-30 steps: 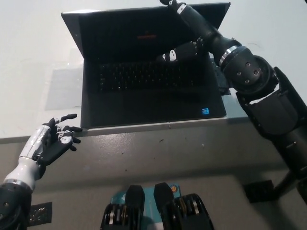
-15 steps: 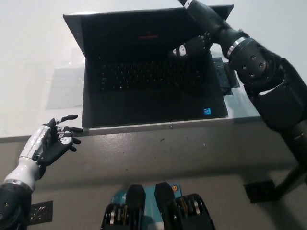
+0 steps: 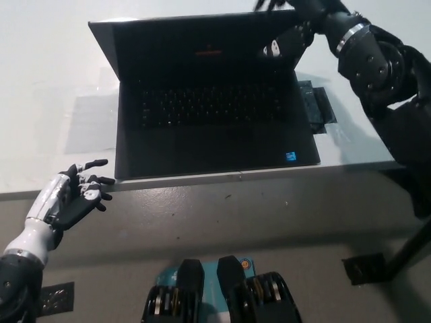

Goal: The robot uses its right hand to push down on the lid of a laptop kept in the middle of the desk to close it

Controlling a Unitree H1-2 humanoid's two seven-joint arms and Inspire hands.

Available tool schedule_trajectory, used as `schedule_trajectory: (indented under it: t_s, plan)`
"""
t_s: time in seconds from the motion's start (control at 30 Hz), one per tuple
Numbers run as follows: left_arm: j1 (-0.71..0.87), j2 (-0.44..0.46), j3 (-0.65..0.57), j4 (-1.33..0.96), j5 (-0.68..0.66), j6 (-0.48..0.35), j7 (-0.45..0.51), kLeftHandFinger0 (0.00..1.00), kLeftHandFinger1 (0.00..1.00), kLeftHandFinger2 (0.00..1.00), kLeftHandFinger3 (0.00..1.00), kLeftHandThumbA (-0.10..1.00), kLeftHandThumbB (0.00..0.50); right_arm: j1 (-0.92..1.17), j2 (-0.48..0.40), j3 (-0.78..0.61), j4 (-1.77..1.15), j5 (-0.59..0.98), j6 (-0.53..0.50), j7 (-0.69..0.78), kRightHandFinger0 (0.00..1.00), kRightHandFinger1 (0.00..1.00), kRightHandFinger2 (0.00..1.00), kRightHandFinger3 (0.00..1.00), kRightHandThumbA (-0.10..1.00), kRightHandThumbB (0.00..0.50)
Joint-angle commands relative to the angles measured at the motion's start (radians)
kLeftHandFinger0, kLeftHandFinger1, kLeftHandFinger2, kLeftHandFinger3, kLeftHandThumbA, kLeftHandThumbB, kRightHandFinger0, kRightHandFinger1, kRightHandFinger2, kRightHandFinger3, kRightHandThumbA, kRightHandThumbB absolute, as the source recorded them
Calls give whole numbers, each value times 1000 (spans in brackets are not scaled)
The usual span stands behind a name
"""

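Right hand (image 3: 291,27) has risen from mid-screen a second ago to the lid's top right corner, partly cut off by the frame edge; whether it is clenched or released cannot be told. Laptop (image 3: 209,114) sits mid-desk (image 3: 40,81), lid (image 3: 202,40) still fully open. Judgement: the hand is positioned over the top edge; the downward push has not begun. Left hand (image 3: 74,198) rests released at the desk's near edge.

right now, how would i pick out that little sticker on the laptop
Find the open black laptop in the middle of the white desk. On its palm rest, at the near right corner below the keyboard, sits a small blue sticker, the only coloured spot on that dark surface.
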Motion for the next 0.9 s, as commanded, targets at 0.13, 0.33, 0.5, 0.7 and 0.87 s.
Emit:
schedule_trajectory:
  t_s: [0.13,0.33,0.5,0.7,0.87]
  plan:
    - [-55,46,-2,-10,-7,19,-23,436,464,576,764,163,0,31,14,-18,-69,1,67,82,957,899,882,1000,1000,406]
    - [-58,50,-12,-5,6,19,-19,431,464,566,739,163,0,115,37,-51,-130,29,115,97,1000,952,920,1000,1000,340]
    - [-53,47,-12,-11,-1,19,-16,426,463,560,738,162,3,139,47,-63,-145,28,129,114,1000,1000,1000,1000,1000,309]
    - [-50,50,-14,-10,-5,19,-19,427,466,574,757,157,0,98,39,-108,-136,34,76,84,1000,971,971,1000,1000,381]
    - [-42,51,-17,-11,-1,19,-17,444,473,580,758,166,0,62,41,-140,-149,30,45,74,994,955,940,1000,1000,371]
